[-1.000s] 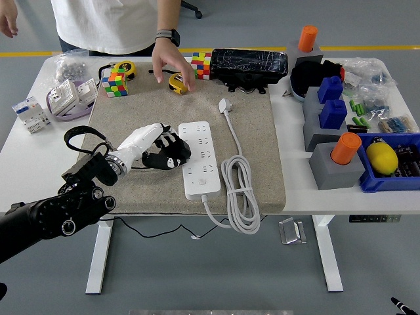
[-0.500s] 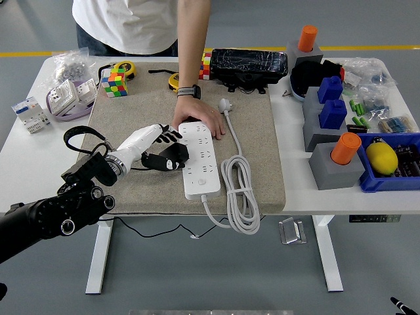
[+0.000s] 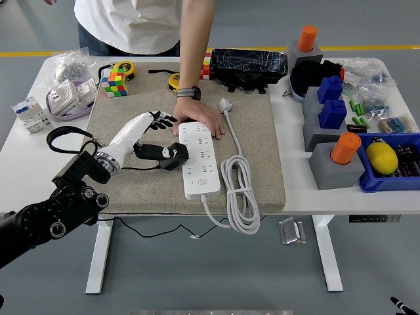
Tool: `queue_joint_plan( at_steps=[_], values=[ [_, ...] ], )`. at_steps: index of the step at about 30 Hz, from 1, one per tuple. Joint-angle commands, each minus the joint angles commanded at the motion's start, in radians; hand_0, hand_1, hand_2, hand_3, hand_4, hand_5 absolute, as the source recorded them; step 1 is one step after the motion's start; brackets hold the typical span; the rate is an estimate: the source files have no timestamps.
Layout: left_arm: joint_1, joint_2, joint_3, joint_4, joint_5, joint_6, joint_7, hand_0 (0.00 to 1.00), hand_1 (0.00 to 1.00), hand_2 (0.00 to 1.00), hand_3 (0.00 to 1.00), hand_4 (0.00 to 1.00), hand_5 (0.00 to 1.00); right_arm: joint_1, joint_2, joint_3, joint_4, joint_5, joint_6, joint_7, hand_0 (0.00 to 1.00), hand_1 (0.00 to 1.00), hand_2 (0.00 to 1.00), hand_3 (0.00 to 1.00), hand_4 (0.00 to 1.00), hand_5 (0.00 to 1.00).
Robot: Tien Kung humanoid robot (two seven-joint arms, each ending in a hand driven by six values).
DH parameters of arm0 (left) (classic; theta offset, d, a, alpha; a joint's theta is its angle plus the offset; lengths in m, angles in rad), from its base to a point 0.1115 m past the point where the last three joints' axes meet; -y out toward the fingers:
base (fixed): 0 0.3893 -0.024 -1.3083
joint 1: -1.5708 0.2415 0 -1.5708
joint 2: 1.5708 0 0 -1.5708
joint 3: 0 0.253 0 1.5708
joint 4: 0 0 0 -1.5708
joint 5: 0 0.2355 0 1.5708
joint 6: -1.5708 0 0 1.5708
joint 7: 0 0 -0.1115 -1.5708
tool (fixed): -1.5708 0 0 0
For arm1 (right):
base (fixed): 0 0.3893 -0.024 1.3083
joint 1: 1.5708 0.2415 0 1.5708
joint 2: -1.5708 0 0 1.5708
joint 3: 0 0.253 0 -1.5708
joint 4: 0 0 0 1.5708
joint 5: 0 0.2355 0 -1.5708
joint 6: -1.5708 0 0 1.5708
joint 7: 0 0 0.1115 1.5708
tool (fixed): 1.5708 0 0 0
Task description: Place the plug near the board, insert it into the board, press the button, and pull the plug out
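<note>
1. Left hand (image 3: 157, 121), yours, lay left of centre in the frame, over the beige mat (image 3: 125, 190), its white palm up-frame of a black adapter plug (image 3: 164, 154). Its fingers reached toward the strip's upper left corner. They stood open, not pinching the plug; the plug was just below the hand, and whether it sat in the strip's side could not be told.

2. You had the black adapter plug at the left edge of the white power strip (image 3: 199, 159), at mid-length; whether it was in a socket could not be told. In my judgement that placing serves the second step: getting the plug into a socket on the strip's left side.

3. A person's hand (image 3: 200, 118) pressed flat on the strip's upper end, a watch (image 3: 188, 92) on the wrist. I judge the strip was being steadied so that it would not slide on the mat during insertion.

4. The strip's own white plug (image 3: 225, 105) lay loose on the mat, upper centre, beside the person's hand; its cable coil (image 3: 239, 190) sat to the right of the strip. The strip therefore looked unpowered.

5. The strip's button (image 3: 202, 184) at the lower end was untouched and unobstructed.

6. Your right arm was not in the frame.

7. Risk noted: your fingers and the person's hand were close together at the strip's upper left corner.
</note>
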State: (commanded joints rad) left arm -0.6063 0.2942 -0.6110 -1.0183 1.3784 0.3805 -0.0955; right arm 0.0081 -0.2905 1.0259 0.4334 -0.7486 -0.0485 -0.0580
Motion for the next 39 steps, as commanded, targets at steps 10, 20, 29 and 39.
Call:
queue_joint_plan(
  at_steps=[10, 20, 29, 39],
  values=[
    [0.134, 0.057, -0.109, -0.188, 0.119, -0.021, 0.122, 0.742, 0.769, 0.75, 0.746, 0.998, 0.654, -0.001, -0.004, 0.004, 0.003, -0.006, -0.001, 0.0, 0.622, 0.671, 0.641, 0.573, 0.976, 0.584],
    [0.212, 0.087, -0.123, -0.291, 0.185, -0.072, 0.212, 0.758, 0.802, 0.78, 0.774, 0.858, 0.703, 0.012, -0.013, -0.009, 0.005, -0.007, -0.001, 0.001, 0.622, 0.672, 0.641, 0.572, 0.976, 0.584],
    [0.201, 0.087, -0.091, -0.316, 0.182, -0.09, 0.231, 0.763, 0.806, 0.782, 0.775, 0.872, 0.702, 0.02, -0.017, -0.023, 0.005, -0.003, -0.001, 0.001, 0.623, 0.672, 0.641, 0.572, 0.976, 0.584],
    [0.188, 0.075, -0.066, -0.291, 0.171, -0.099, 0.239, 0.763, 0.808, 0.781, 0.775, 0.884, 0.712, 0.021, -0.021, -0.03, 0.005, -0.001, -0.001, 0.001, 0.622, 0.671, 0.641, 0.572, 0.976, 0.584]
  ],
)
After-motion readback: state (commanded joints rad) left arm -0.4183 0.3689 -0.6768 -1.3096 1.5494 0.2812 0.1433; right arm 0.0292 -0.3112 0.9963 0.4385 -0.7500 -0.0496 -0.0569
